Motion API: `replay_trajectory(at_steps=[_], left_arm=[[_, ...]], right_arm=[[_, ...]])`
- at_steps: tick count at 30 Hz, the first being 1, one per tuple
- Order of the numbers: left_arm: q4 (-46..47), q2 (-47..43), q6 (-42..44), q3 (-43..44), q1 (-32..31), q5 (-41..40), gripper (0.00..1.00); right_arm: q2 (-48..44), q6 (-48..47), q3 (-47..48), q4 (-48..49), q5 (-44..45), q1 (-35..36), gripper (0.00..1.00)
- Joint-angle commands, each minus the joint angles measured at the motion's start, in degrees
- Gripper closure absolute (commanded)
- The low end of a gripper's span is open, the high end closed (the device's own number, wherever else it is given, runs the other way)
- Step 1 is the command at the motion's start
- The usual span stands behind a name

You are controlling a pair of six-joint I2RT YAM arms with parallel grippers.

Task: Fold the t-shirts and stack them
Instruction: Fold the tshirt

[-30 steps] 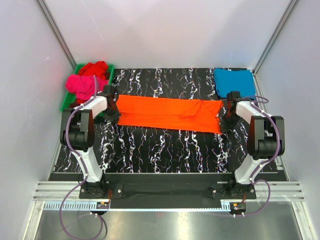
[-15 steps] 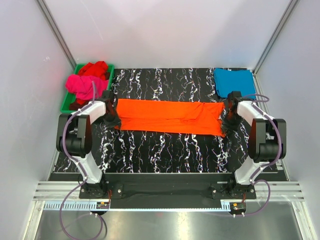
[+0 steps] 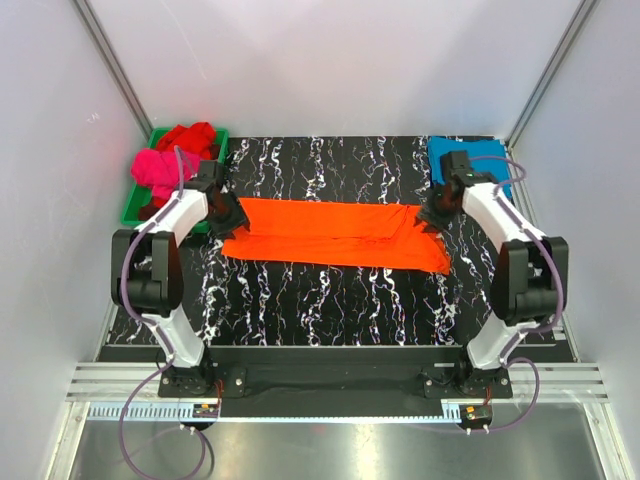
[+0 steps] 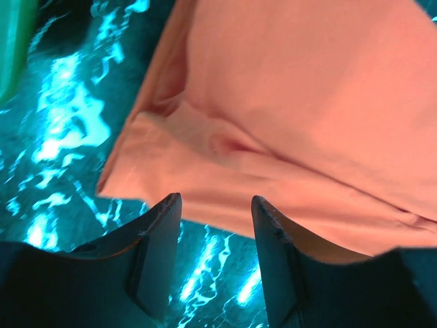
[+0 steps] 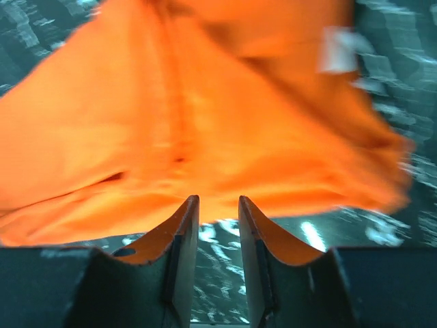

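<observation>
The orange t-shirt [image 3: 335, 235] lies folded into a long strip across the middle of the black marbled table [image 3: 330, 300]. My left gripper [image 3: 232, 214] hovers at the strip's left end and is open. In the left wrist view its jaws [image 4: 216, 200] hold nothing, with the shirt's edge [image 4: 293, 102] just beyond the tips. My right gripper [image 3: 432, 214] is at the strip's right end, also open. In the right wrist view it [image 5: 218, 199] is empty, with the orange cloth [image 5: 171, 116] ahead of it. A folded teal-blue t-shirt [image 3: 480, 147] lies at the back right, partly under the right arm.
A green tray [image 3: 135, 205] at the back left holds a crumpled magenta-pink shirt [image 3: 155, 170] and a red shirt [image 3: 190, 135]; its corner [image 4: 10, 41] shows in the left wrist view. White walls close the table on three sides.
Both grippers have opened and let go of the orange shirt's ends, then drawn back toward the far side. The shirt now rests flat on the table.
</observation>
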Motion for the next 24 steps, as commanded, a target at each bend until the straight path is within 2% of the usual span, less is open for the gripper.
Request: replay_trajectory(at_steps=[1, 6, 9, 16, 24], left_arm=[[2.85, 3.06, -0.91, 1.60, 0.14, 2.26, 0.49], [-2.69, 7.11, -1.17, 4.15, 0.23, -3.80, 0.49], [-2.26, 5.72, -1.00, 3.10, 0.32, -5.38, 0.49], [-1.73, 2.29, -2.14, 2.92, 0.23, -5.04, 0.48], [-2.96, -1.05, -2.49, 3.45, 0.23, -5.83, 0.47]], right_arm=[[5.49, 4.22, 4.69, 5.20, -3.28, 3.61, 0.63], [9.90, 5.63, 6.10, 7.74, -3.98, 4.50, 0.58], [11.40, 5.55, 6.72, 8.28, -4.07, 4.94, 0.56], [14.04, 7.04, 8.30, 7.92, -3.37, 6.34, 0.51], [16.85, 8.71, 10.14, 8.36, -4.25, 7.48, 0.52]])
